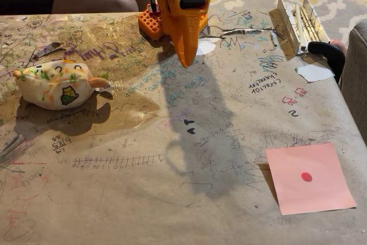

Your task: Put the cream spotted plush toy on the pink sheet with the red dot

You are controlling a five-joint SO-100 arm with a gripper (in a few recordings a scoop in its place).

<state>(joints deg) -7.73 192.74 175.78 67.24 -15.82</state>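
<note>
Cream plush toy, green and orange spots, lies on the scribbled brown table at about 9 o'clock in the fixed view, casting a shadow toward the near edge. Long axis runs roughly 9-to-3, tilted slightly. One tan limb sticks out toward 3 o'clock; the yellow corn patch faces the camera, low on its right half. Small black marks sit along its top edge. Which end counts as the head I cannot tell.

Pink sheet with its red dot lies flat at about 4 o'clock, well apart from the toy, nothing on it.

My gripper hangs at 12 o'clock, tip pointing down at the table, between the two and nearer the far edge. Fingers appear closed together to a point, though from this angle I cannot tell for certain. It holds nothing.

Progress, by my judgement: nothing done yet. Toy untouched, not grasped. Remaining: reach toward 9 o'clock, grip the toy, carry it across to 4 o'clock, set it on the dot.
</note>
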